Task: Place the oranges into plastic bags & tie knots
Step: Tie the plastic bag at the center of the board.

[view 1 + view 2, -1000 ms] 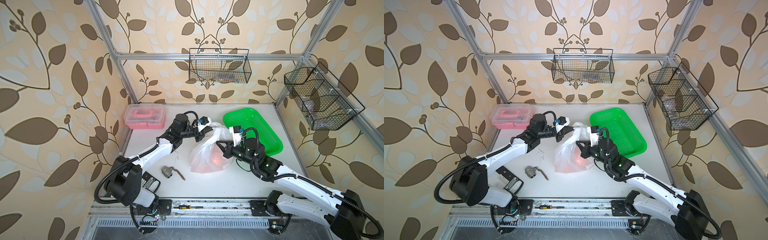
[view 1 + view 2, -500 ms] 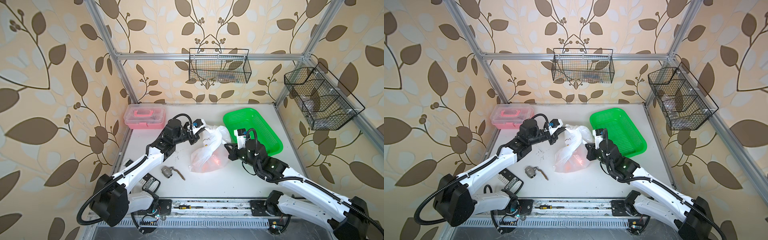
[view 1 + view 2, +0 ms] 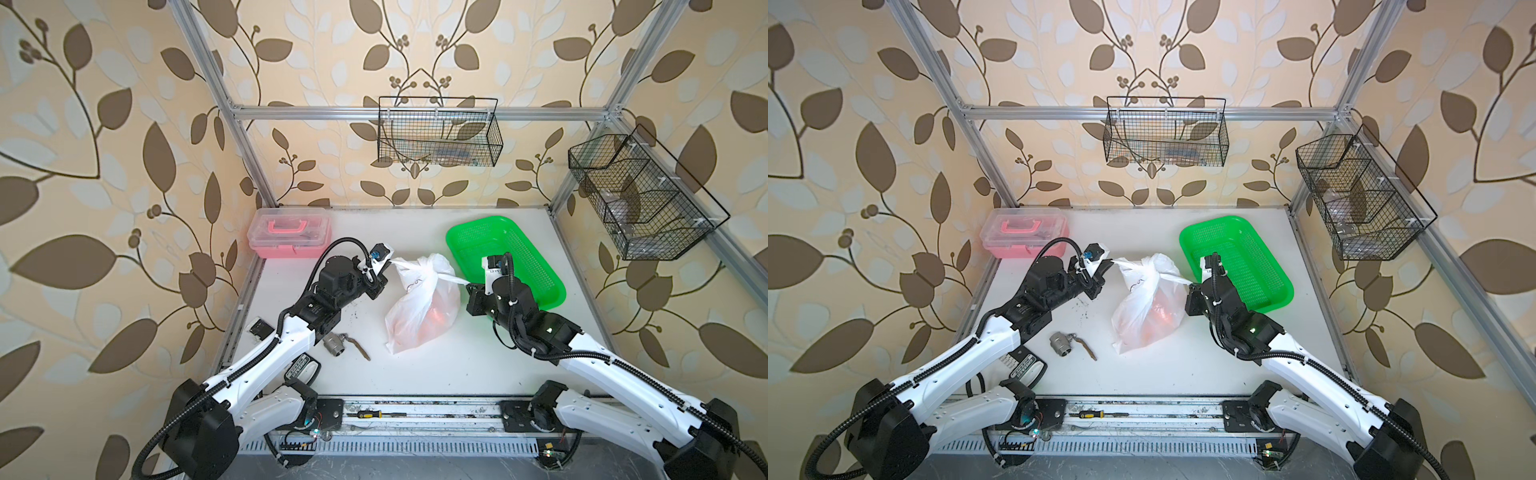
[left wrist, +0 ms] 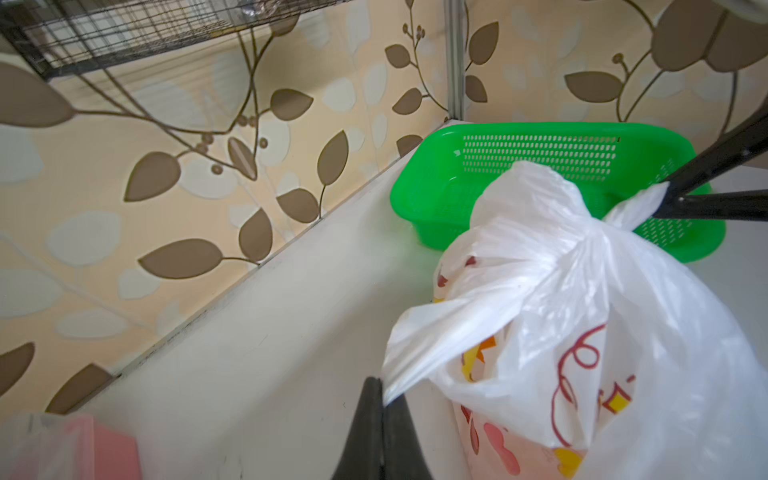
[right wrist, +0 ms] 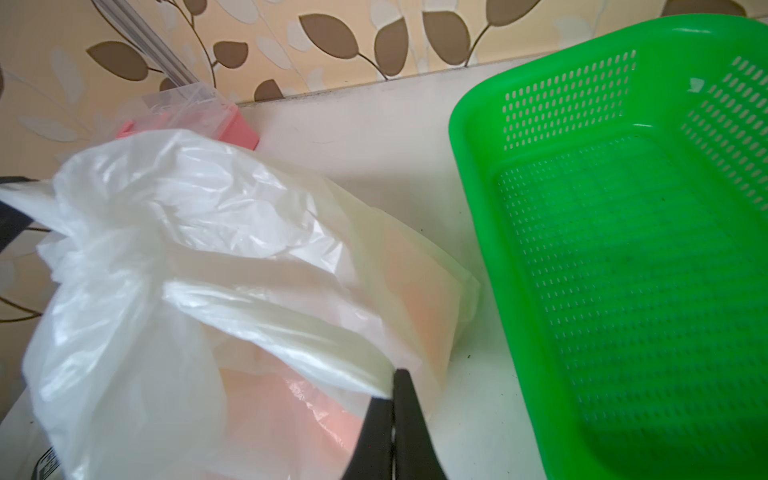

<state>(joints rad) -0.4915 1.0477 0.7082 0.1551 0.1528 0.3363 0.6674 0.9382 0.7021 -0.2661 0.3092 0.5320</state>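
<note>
Your left claw (image 3: pixel 387 266) is clamped on one handle end of the bag (image 3: pixel 415 328). Your right claw (image 3: pixel 470 285) is clamped on the other. In each wrist view the black fingers meet with only thin film between them.

The line that matters runs from claw to claw. The two handle ends stretch sideways in opposite directions, nearly level across the bench (image 3: pixel 436 374). The knot (image 3: pixel 432 274) sits between them at the bag's gathered neck, about midway, so neither arm is clearly nearer. From the knot the bag's body trails toward the front of the bench, its base resting on the surface.

Judging from that, any further tightening is a pull outward along this same line, each claw drawing away from the knot. Go evenly: the film looks thin, and I think it could tear or slip out of a claw.

The bag holds the oranges (image 3: pixel 436 316). They show only as an orange glow through the plastic, so I cannot count them. The green basket (image 3: pixel 461 226), just behind your right claw, has nothing in it. The pink box (image 3: pixel 291 245) in the back corner is shut, and a metal fitting (image 3: pixel 334 345) lies near your left arm, apart from the bag.
</note>
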